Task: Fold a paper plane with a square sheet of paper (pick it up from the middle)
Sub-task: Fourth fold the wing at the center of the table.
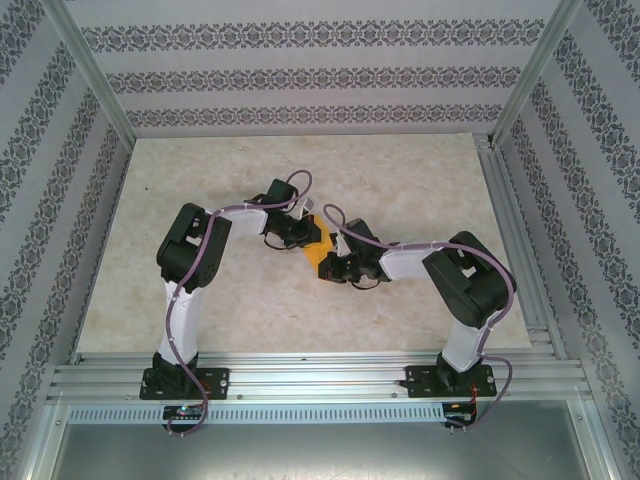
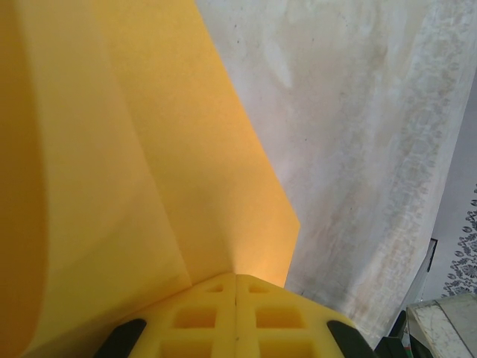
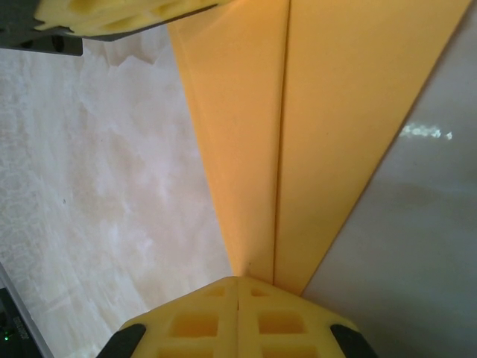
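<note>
Clamping the creased orange paper [image 3: 313,112]: left hand [image 2: 236,287], right hand [image 3: 238,287].

Seen from above, largely covered by left gripper [image 1: 304,242] and right gripper [image 1: 329,263]: paper [image 1: 318,252], outline impossible to read. Runs off top and left edges in left wrist view, creases blurred; runs off top in right wrist view.

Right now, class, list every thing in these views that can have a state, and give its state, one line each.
orange-yellow paper: folded, centre crease showing, held by both end effectors.
left end effector: shut on the paper's edge.
right end effector: shut on the paper at its narrow end, on the crease.
</note>
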Motion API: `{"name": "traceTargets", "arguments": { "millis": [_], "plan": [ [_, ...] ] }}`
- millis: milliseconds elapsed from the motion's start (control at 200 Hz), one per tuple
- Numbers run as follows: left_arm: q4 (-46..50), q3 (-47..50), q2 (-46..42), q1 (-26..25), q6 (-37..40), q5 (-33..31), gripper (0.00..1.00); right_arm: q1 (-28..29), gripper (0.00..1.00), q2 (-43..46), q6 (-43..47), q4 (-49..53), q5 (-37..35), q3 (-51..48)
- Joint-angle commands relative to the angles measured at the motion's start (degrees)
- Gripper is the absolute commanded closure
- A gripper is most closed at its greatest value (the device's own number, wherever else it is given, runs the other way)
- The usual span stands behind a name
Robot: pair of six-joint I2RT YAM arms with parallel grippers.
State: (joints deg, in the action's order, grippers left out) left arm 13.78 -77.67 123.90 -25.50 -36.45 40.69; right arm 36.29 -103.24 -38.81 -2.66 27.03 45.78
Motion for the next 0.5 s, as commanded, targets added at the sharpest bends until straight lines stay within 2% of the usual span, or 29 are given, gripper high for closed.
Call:
{"name": "traceTargets", "arguments": {
  "millis": [0, 150, 495],
  "plan": [
    [3.18, -0.56, 4.51, 2.03, 1.88, -9.86, 1.00, 1.63, 0.97, -4.02, 1.34, 14.67, -0.85, -3.09],
    [4.60, -2.87, 4.37, 3.27, 2.64, -10.97, 1.00, 1.59, 1.00, -4.82, 2.15, 17.70, -3.56, -2.33],
    [7.08, -8.02, 5.48, 5.09, 3.29, -12.96, 1.00, 1.58, 1.00, -5.77, 2.33, 19.33, -5.17, -1.72]
  ]
}}
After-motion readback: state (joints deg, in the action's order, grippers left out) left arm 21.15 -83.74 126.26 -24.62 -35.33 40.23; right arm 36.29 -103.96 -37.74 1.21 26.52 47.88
